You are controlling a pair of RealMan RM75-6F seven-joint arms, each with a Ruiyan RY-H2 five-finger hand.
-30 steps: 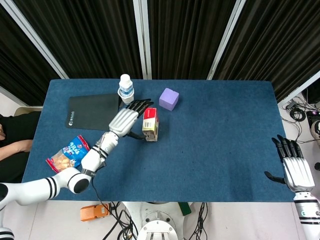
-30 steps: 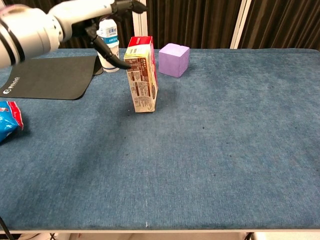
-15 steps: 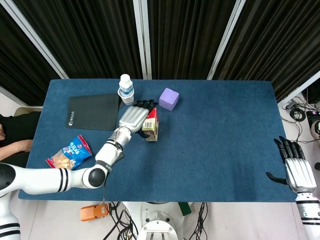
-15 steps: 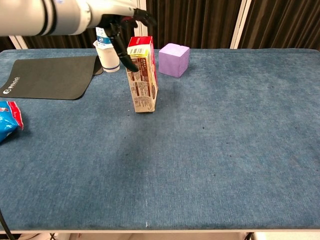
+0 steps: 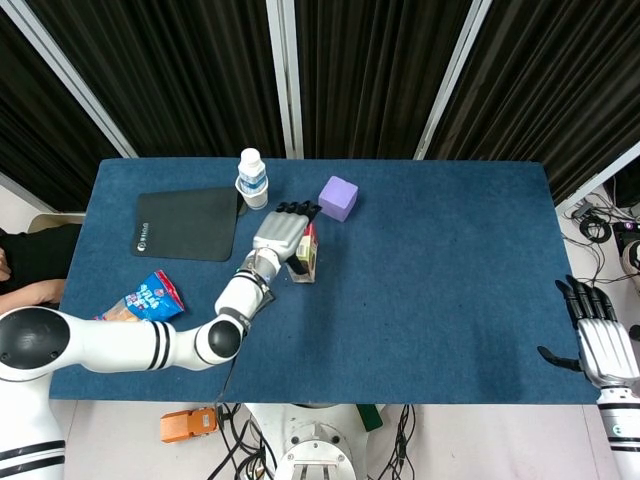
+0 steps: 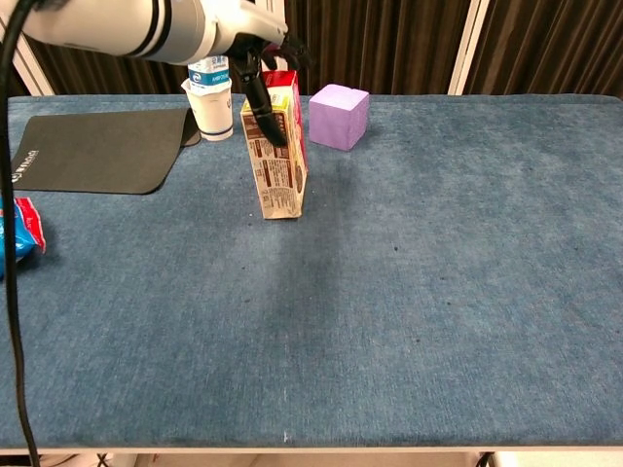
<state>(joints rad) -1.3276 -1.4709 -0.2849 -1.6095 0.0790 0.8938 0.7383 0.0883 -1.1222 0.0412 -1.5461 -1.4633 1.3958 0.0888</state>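
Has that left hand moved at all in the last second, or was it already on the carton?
Yes. The left hand has moved right, away from the bottle, onto the upright carton, its top now under the fingers.

one carton (image 6: 275,151), one bottle (image 5: 252,179), one purple cube (image 5: 339,197), one mat (image 5: 186,222), one snack bag (image 5: 140,304)

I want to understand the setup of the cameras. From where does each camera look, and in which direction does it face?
Head view: high above, facing down on the whole blue table; shows left hand with its arm, and right hand at the table's edge.
Chest view: low at the near edge, facing across the table; shows only the left hand.
Both share the carton, bottle, purple cube.
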